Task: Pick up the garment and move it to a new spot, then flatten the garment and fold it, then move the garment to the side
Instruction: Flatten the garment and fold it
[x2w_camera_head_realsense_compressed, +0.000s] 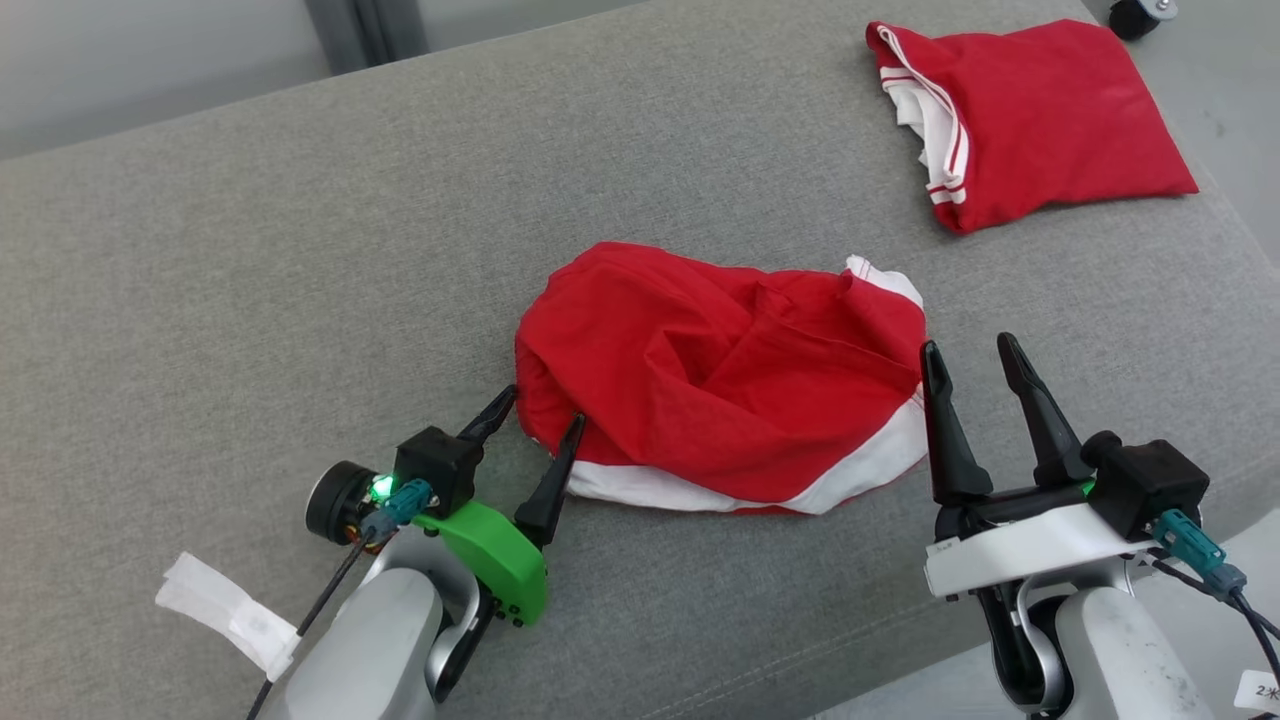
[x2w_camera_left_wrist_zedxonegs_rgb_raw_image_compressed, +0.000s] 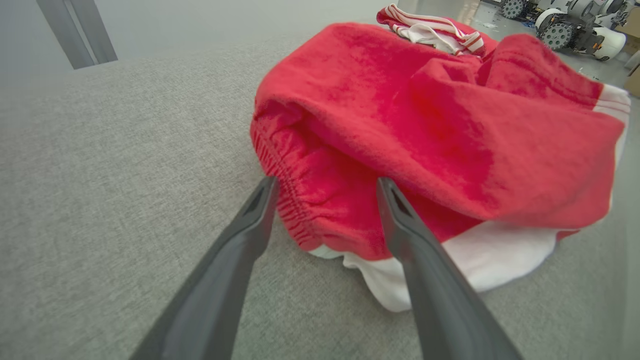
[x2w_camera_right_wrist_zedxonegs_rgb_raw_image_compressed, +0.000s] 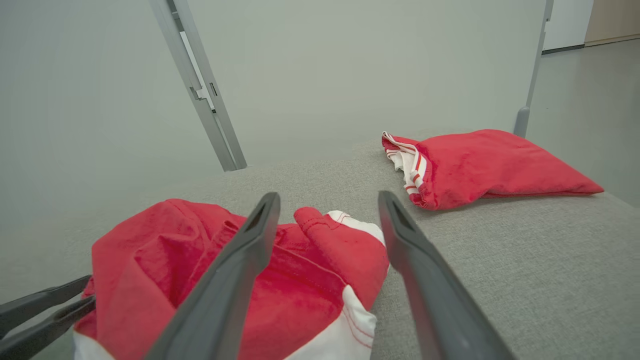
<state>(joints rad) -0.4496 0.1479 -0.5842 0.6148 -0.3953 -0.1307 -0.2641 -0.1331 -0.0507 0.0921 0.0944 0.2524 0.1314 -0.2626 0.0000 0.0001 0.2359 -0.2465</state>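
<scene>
The garment (x2w_camera_head_realsense_compressed: 720, 385), red shorts with white trim, lies crumpled in a heap in the middle of the grey fabric surface (x2w_camera_head_realsense_compressed: 300, 300). My left gripper (x2w_camera_head_realsense_compressed: 541, 408) is open at the heap's left end. In the left wrist view the elastic waistband of the garment (x2w_camera_left_wrist_zedxonegs_rgb_raw_image_compressed: 425, 125) bulges between the fingers of that gripper (x2w_camera_left_wrist_zedxonegs_rgb_raw_image_compressed: 326, 181), touching neither. My right gripper (x2w_camera_head_realsense_compressed: 968, 345) stands open just off the heap's right edge, holding nothing. The right wrist view has the garment (x2w_camera_right_wrist_zedxonegs_rgb_raw_image_compressed: 150, 250) left of and behind the right gripper (x2w_camera_right_wrist_zedxonegs_rgb_raw_image_compressed: 328, 195), with the left gripper (x2w_camera_right_wrist_zedxonegs_rgb_raw_image_compressed: 45, 310) at the far left.
A second red garment (x2w_camera_head_realsense_compressed: 1030, 120), folded, lies at the far right corner and appears again as a folded garment (x2w_camera_right_wrist_zedxonegs_rgb_raw_image_compressed: 480, 160) in the right wrist view. The surface's front edge (x2w_camera_head_realsense_compressed: 1000, 640) runs under my right arm. A caster wheel (x2w_camera_head_realsense_compressed: 1140, 15) stands on the floor beyond.
</scene>
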